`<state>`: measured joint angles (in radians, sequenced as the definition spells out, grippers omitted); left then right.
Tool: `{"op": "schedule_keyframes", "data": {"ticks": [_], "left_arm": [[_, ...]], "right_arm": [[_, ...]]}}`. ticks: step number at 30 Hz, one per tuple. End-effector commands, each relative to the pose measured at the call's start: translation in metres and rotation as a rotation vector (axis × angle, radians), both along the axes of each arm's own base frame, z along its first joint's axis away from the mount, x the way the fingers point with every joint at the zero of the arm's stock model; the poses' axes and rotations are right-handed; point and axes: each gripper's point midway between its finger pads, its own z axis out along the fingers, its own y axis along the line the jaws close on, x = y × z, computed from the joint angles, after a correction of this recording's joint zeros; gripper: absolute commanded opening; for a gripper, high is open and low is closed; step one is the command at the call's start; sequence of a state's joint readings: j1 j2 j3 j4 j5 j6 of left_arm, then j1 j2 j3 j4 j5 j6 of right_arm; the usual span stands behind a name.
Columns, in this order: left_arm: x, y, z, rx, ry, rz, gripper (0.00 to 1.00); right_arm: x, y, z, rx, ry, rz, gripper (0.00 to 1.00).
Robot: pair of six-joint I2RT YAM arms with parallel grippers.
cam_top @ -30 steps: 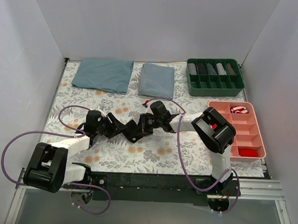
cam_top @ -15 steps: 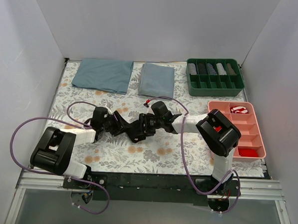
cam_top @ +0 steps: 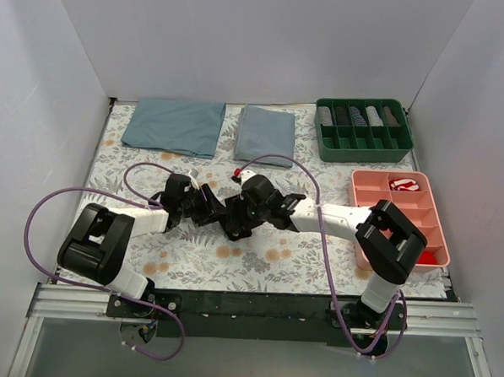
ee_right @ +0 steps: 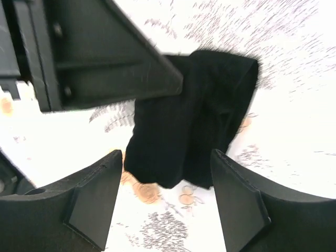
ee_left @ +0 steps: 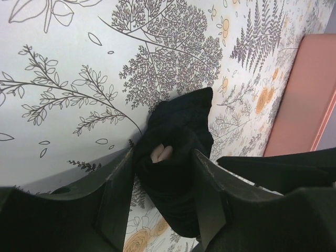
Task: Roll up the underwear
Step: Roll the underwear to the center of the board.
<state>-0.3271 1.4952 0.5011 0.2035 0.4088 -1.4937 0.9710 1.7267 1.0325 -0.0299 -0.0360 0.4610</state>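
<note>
The underwear [ee_left: 176, 131] is a black roll lying on the flowered cloth, with a scrap of beige waistband [ee_left: 160, 153] showing at its end. My left gripper [ee_left: 163, 157] is shut on the roll, one finger on each side. In the right wrist view the underwear [ee_right: 184, 131] lies just ahead of my right gripper [ee_right: 165, 156]. That gripper stands open, its fingertips [ee_right: 105, 168] wide of the roll and not touching it. From above, both grippers [cam_top: 207, 210] [cam_top: 240, 220] meet at mid-table, and the dark roll is hard to pick out between them.
Two blue-grey folded cloths [cam_top: 175, 125] [cam_top: 266, 134] lie at the back. A green divided tray [cam_top: 362, 150] stands back right. A pink tray [cam_top: 371, 179] sits at the right edge, holding red rolled garments [cam_top: 404, 185]. Purple cables loop over the cloth.
My right gripper has opened and let go of the underwear, and that arm has turned its wrist. The left gripper has kept its hold and shifted slightly right.
</note>
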Motion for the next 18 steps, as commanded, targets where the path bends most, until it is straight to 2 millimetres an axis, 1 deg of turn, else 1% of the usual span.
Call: {"op": "schedule_keyframes", "data": {"ticks": [1,2,3,4,5,7,8,9,12,13,14,18], "left_arm": [[-0.027,0.010,-0.028,0.101,0.127,-0.034,0.45],[-0.025,0.009,-0.026,0.100,0.123,-0.036,0.45],[-0.024,0.009,-0.025,0.101,0.124,-0.035,0.45],[-0.025,0.009,-0.025,0.104,0.129,-0.034,0.45],[-0.023,0.009,-0.024,0.106,0.126,-0.035,0.45],[-0.023,0.009,-0.023,0.106,0.131,-0.031,0.45],[-0.022,0.008,-0.022,0.104,0.129,-0.032,0.45],[-0.021,0.008,-0.021,0.104,0.127,-0.028,0.45],[-0.020,0.007,-0.019,0.097,0.125,-0.027,0.45],[-0.021,0.007,-0.020,0.098,0.126,-0.027,0.45],[-0.025,0.009,-0.022,0.104,0.151,-0.025,0.45],[-0.025,0.009,-0.022,0.105,0.153,-0.023,0.45]], "right_arm": [[0.026,0.002,0.027,-0.086,-0.185,-0.024,0.75],[0.026,0.004,0.024,-0.102,-0.189,-0.020,0.75],[0.027,0.010,0.028,-0.108,-0.201,-0.017,0.75],[0.026,0.011,0.027,-0.124,-0.206,-0.012,0.75],[0.025,0.013,0.022,-0.143,-0.203,-0.007,0.75],[0.024,0.016,0.022,-0.177,-0.203,-0.006,0.75],[0.022,0.017,0.016,-0.192,-0.198,0.000,0.74],[0.019,0.021,0.015,-0.196,-0.203,0.007,0.74],[0.014,0.022,0.007,-0.234,-0.198,0.010,0.74],[0.013,0.021,0.006,-0.246,-0.202,0.004,0.73],[0.012,0.019,0.003,-0.261,-0.201,-0.002,0.73],[0.007,0.014,-0.003,-0.296,-0.204,-0.012,0.72]]}}
